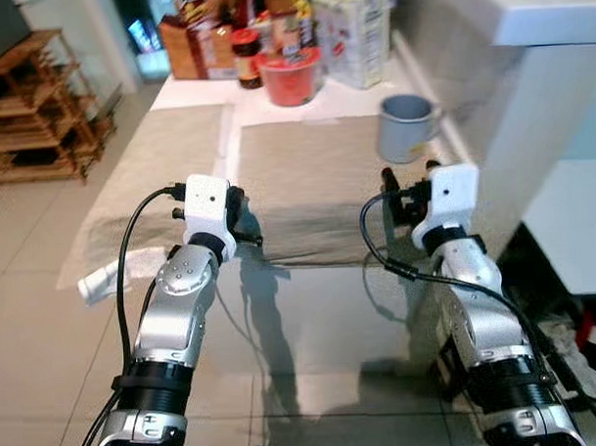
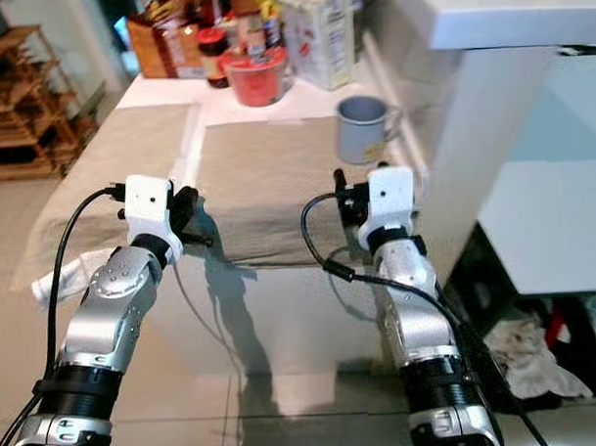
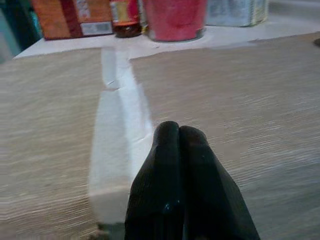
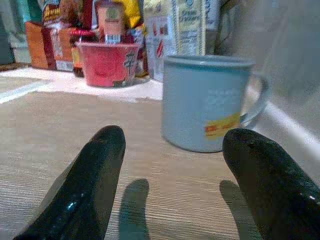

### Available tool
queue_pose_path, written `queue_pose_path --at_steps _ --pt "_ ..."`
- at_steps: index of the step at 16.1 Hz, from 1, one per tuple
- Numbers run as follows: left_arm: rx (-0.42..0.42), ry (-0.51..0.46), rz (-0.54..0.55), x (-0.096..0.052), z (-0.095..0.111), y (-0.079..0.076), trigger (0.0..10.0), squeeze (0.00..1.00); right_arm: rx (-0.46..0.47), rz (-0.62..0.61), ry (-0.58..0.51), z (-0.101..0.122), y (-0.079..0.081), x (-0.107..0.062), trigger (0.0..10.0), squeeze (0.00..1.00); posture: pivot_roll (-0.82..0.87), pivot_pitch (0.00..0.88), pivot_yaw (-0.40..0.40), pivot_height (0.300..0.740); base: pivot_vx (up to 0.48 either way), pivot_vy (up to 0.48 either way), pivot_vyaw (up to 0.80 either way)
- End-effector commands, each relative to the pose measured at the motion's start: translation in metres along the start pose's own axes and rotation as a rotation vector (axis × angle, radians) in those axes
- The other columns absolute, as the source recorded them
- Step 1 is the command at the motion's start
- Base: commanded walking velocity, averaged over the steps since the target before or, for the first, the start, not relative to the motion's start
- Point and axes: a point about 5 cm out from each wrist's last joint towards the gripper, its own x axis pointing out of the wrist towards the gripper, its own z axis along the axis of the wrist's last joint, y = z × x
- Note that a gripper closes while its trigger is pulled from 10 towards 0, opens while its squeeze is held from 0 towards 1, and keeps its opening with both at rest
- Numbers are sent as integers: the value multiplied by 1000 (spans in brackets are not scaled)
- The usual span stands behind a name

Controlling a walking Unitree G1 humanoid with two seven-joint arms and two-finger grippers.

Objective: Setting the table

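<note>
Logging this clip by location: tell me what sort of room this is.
Probably a home kitchen or dining corner: a table with beige placemats, a grey mug, and food boxes and jars beside a red bowl at the far end.

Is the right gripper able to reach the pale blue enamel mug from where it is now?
Probably yes. The right gripper is open and points at the pale blue enamel mug, with only bare beige placemat between them.

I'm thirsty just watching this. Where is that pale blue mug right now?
The pale blue mug stands upright on the beige placemat, at its far right corner beside the wall, just ahead of the open right gripper.
</note>
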Motion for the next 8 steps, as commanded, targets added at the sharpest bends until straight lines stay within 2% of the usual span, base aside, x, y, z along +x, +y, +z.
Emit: queue_pose_path --at_steps 1,6,8 --pt "12 -17 2 2 5 1 10000 0 -18 -2 -8 2 -2 3 10000 0 -118 0 78 736 0 0 0" --pt "12 -17 10 -1 5 3 10000 0 -17 20 -39 9 5 11 10000 0 -108 0 78 736 0 0 0" --pt "11 -12 5 -1 5 3 10000 0 -20 -4 -39 10 -1 17 10000 0 -100 0 77 736 0 0 0"
